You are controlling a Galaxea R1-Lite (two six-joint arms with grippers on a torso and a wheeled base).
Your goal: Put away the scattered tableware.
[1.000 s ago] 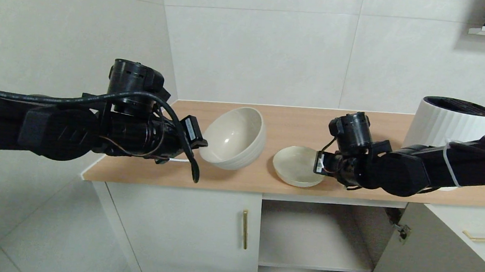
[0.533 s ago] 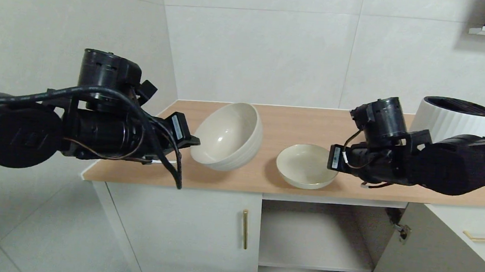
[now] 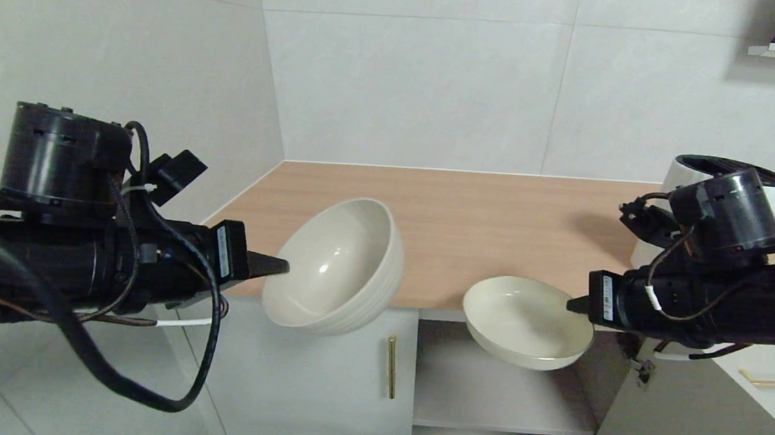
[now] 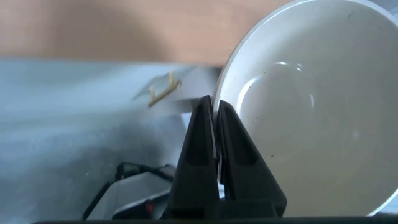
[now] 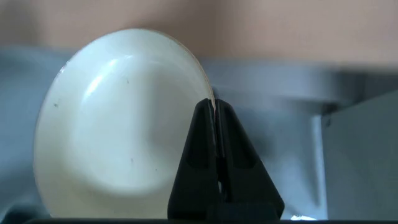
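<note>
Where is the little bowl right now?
In the head view the little bowl hangs on the robot's right, pinched at its rim by the right gripper, just off the counter edge by the open cabinet, right of the big bowl.

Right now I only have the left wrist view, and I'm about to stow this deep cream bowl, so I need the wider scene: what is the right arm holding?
Observer: The right gripper is shut on the rim of a shallow round cream dish, held off the front edge of the wooden counter.
Operator: Is the cupboard open there?
Observer: Yes. The white cabinet's right door stands open, and a bare white shelf shows below the dish.
Operator: How does my bowl sit?
Observer: The deep round cream bowl, gripped at its rim by the left gripper, is tilted, with its opening turned toward the head camera.
</note>
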